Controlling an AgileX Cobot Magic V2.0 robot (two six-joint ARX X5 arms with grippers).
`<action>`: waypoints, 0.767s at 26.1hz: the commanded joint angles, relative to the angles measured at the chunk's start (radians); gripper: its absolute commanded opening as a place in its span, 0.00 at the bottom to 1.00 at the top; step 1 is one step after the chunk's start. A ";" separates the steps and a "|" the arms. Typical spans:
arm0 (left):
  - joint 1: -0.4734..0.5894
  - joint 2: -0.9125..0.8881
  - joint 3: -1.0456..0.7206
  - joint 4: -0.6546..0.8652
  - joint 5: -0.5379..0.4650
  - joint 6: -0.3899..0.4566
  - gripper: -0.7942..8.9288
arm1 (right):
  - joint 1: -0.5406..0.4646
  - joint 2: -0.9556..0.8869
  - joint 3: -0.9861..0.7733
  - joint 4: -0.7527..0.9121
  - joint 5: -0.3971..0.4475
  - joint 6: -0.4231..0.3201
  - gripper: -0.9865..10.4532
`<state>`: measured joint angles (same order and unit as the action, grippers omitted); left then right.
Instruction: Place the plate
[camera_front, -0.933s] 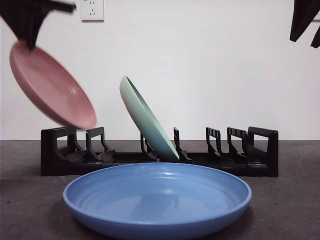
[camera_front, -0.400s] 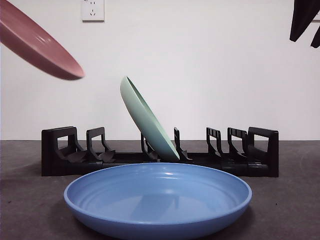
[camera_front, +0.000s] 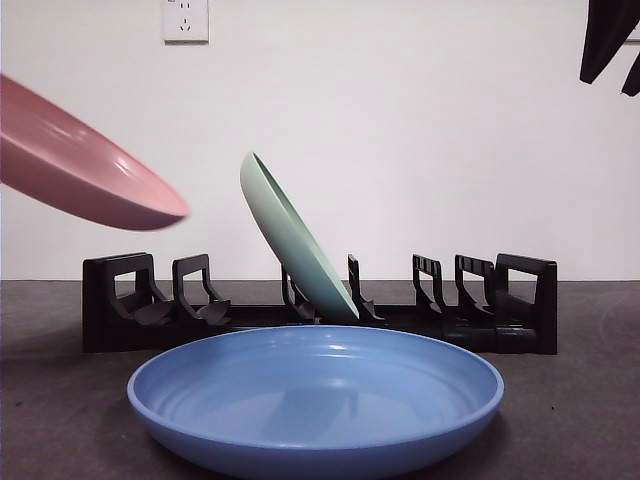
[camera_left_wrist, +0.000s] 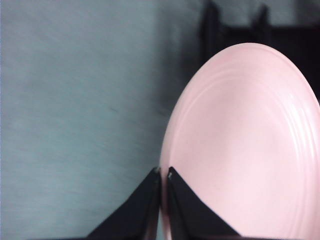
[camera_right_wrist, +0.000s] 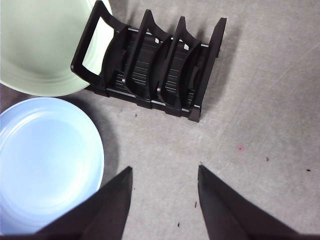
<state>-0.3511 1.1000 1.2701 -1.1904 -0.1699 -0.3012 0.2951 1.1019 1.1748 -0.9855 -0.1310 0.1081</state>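
A pink plate (camera_front: 75, 165) hangs tilted in the air at the left, above the left end of the black dish rack (camera_front: 320, 312). My left gripper (camera_left_wrist: 163, 173) is shut on the rim of the pink plate (camera_left_wrist: 245, 145); the arm itself is out of the front view. A green plate (camera_front: 292, 238) leans in a middle slot of the rack. A blue plate (camera_front: 315, 395) lies flat on the table in front of the rack. My right gripper (camera_right_wrist: 164, 175) hangs open and high over the table, beside the rack's right end (camera_right_wrist: 155, 65), holding nothing.
A dark grey table (camera_front: 570, 400) carries everything. The rack has free slots at its left end (camera_front: 160, 295) and right end (camera_front: 480, 290). A white wall with a socket (camera_front: 185, 18) stands behind. The right arm shows as a black tip (camera_front: 610, 40) at the top right.
The pink plate swung up from near the rack's left slots, flattened toward level, then came back down and to the right. The other plates and the right arm have not moved.
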 joint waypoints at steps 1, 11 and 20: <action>-0.020 -0.044 -0.075 0.059 0.065 -0.062 0.09 | 0.003 0.007 0.010 0.003 0.000 -0.011 0.27; -0.130 -0.088 -0.354 0.292 0.168 -0.215 0.09 | 0.003 0.007 0.010 -0.011 0.000 -0.011 0.27; -0.262 0.089 -0.422 0.525 0.168 -0.287 0.09 | 0.003 0.007 0.010 -0.011 0.000 -0.011 0.27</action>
<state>-0.6067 1.1778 0.8417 -0.6762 -0.0036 -0.5655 0.2951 1.1019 1.1748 -0.9997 -0.1310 0.1081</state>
